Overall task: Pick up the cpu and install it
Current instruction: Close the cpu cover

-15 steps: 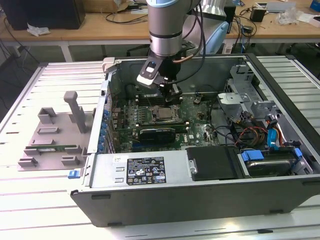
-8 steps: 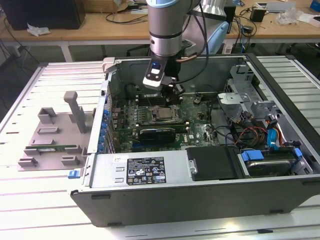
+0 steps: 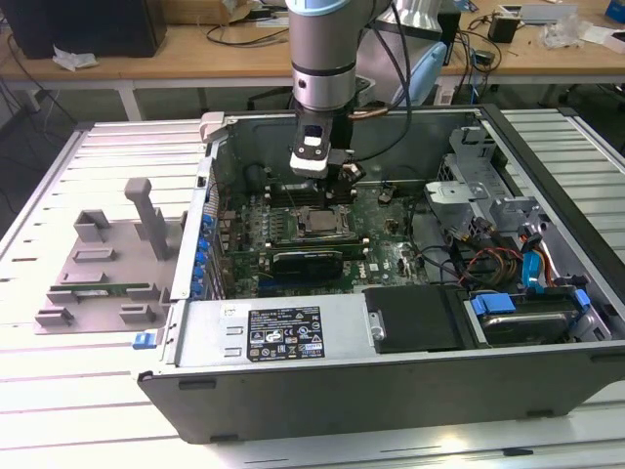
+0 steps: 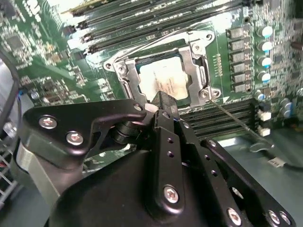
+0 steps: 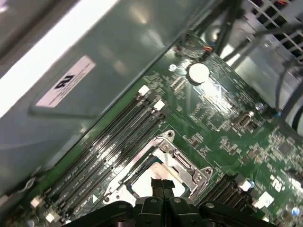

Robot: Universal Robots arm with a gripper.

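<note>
Table (image 3: 68, 420) of pale slats carries an open PC case (image 3: 391, 391) lying on its side, with a grey fixture (image 3: 98, 259) beside it on the exterior view's left. Arm (image 3: 322, 49) comes down into the case over the board (image 3: 386, 230). On the board, between rows of memory slots (image 4: 142, 23), sits the socket (image 4: 200, 71), a metal frame with screws at its corners. A thin wire lever (image 4: 236, 120) runs out from one corner, away from the frame (latched or not, can't tell). Cpu (image 4: 160, 80) lies flat inside the socket frame, silver top up and level with it as far as shows, so placement looks done. Gripper (image 4: 163, 100) hovers just above the cpu, fingers (image 5: 156, 189) pressed together with nothing between them. In the first wrist view the two tips meet along a thin seam over the chip. Whether they touch the lid or sit just clear of it, cannot tell. Handling, as judged: cpu is light, thin and rigid, and won't flex. The metal top is smooth, so likely slippery under a pinch from above. The fragile parts are the underside contacts and the socket pins below, so any tilt or drag is the risk. Best hold is by two opposite edges, kept level, pads off the underside.
</note>
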